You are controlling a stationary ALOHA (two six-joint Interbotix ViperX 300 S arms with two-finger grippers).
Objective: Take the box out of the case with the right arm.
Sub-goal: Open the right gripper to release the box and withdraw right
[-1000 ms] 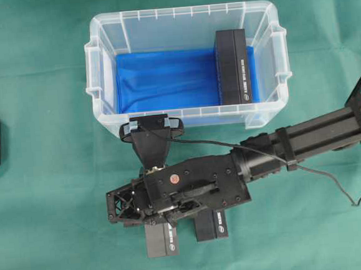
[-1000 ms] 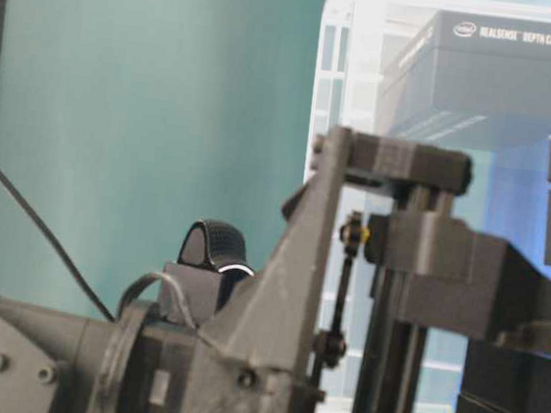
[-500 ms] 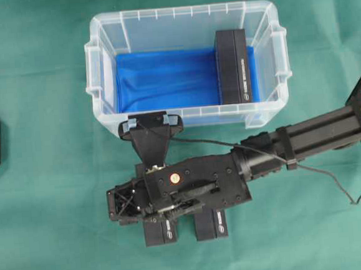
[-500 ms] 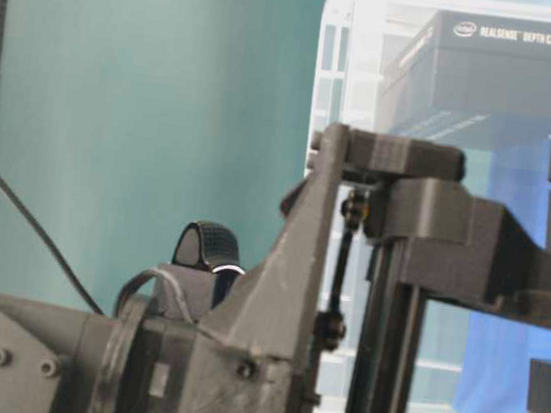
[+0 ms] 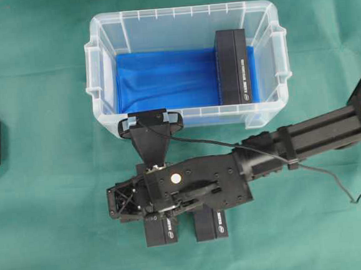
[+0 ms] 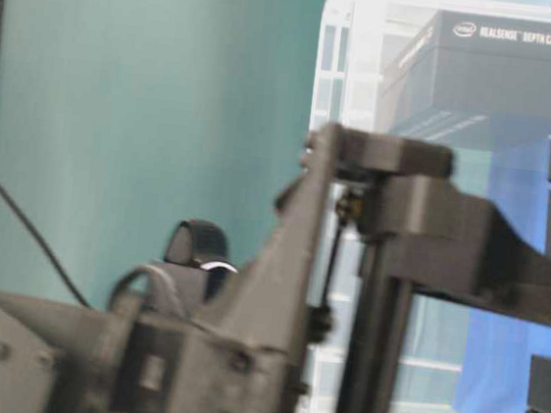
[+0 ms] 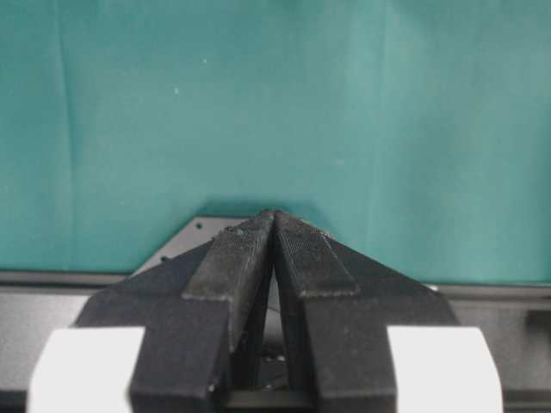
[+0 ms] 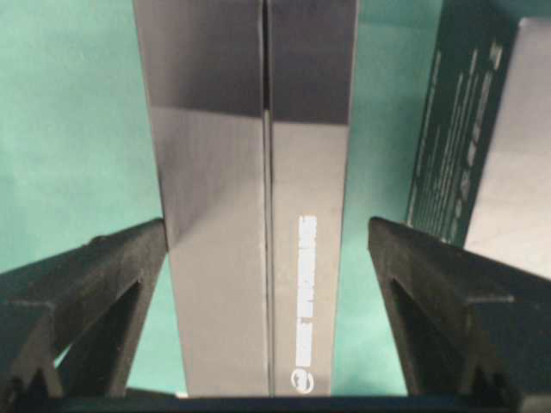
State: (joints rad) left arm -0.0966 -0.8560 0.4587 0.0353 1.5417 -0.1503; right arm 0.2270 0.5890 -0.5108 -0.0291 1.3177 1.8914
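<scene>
Case [image 5: 100, 72]: clear plastic bin on the green cloth [image 5: 47, 183], blue lining on its floor; stands just beyond the right arm's wrist.
Box in case [image 5: 233, 67]: one black box on edge against the right-hand end wall, printed side up; nothing touches it.
Released box [image 8: 258, 198]: black box lying on the cloth outside the case, near its front wall, under the right gripper; in the right wrist view it sits between the two fingers with green cloth showing on either side.
Second outside box [image 5: 210, 224]: black, just beside the released one on its right, partly under the wrist.
Right gripper [image 5: 160, 213]: fingers spread wide, clear of the box on both sides; nothing pinched.
Right arm [image 5: 318, 136]: reaches in from the right edge across the cloth, wrist low over the two outside boxes.
Left gripper [image 7: 274, 258]: fingers pressed together, empty, parked over bare cloth, apart from the work.
Step in hand: by the look of it, letting go of a box set down outside the case.
Remaining: one box not yet taken out.
Next move calls for: lifting straight up clear of both outside boxes without nudging them, carrying over the front rim to the right end, turning the wrist so the fingers straddle the box's narrow width, with one finger slipping between box and end wall.
Risk: little room by that wall; a finger could catch the rim or tip the box.
</scene>
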